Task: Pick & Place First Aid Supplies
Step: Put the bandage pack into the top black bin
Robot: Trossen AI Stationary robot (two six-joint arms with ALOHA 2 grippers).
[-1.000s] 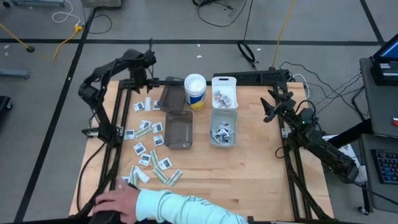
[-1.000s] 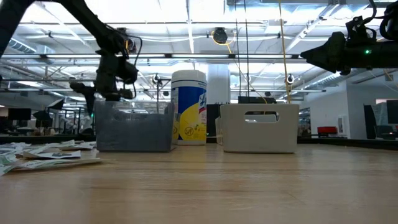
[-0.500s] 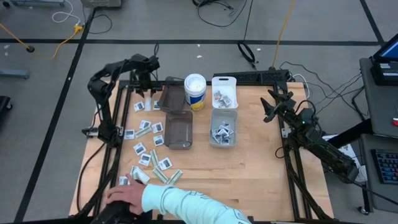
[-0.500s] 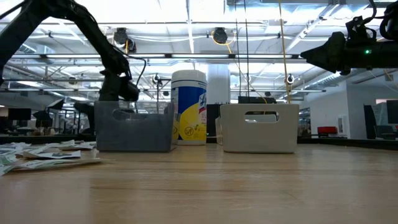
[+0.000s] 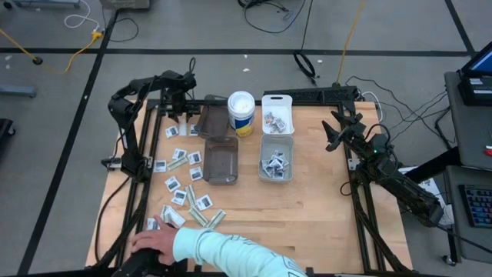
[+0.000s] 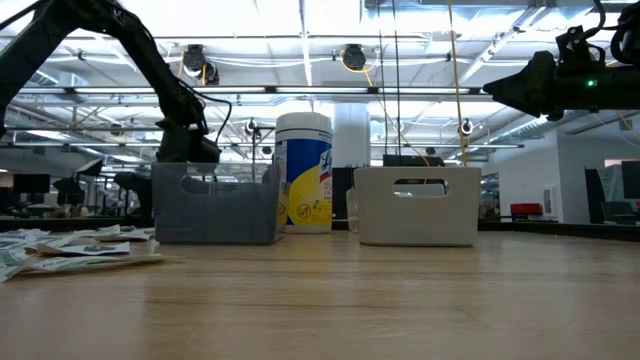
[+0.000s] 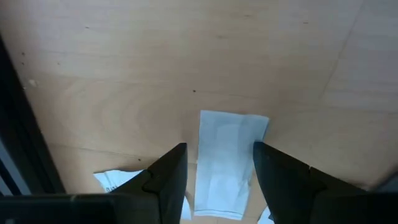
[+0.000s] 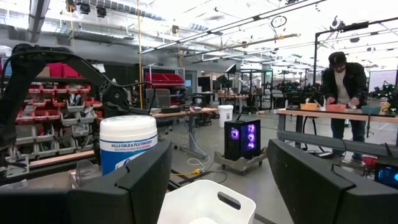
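Note:
Many first aid supplies [image 5: 184, 173], white squares and pale strips, lie flat on the table's left half. More fill the clear bin [image 5: 275, 159] and the white bin [image 5: 277, 114]. My left gripper [image 5: 183, 117] points down at the far left, open. In the left wrist view [image 7: 217, 180] its fingers stand on either side of one pale strip packet [image 7: 227, 158], which lies flat on the wood. I see no touch. In the low view the smoky bin [image 6: 215, 205] hides its fingertips. My right gripper [image 5: 330, 136] waits raised at the right, open [image 8: 217, 180].
Two smoky bins [image 5: 221, 160] [image 5: 212, 121] stand mid-table beside a wipes canister [image 5: 241, 113]. A person's hand and pale sleeve [image 5: 207, 250] reach over the near left edge among the packets. Bare wood lies at the near right.
My left gripper has come down toward the table at the far left, over the pale strip packet, still pointing down. The person's arm has shifted a little along the near edge.

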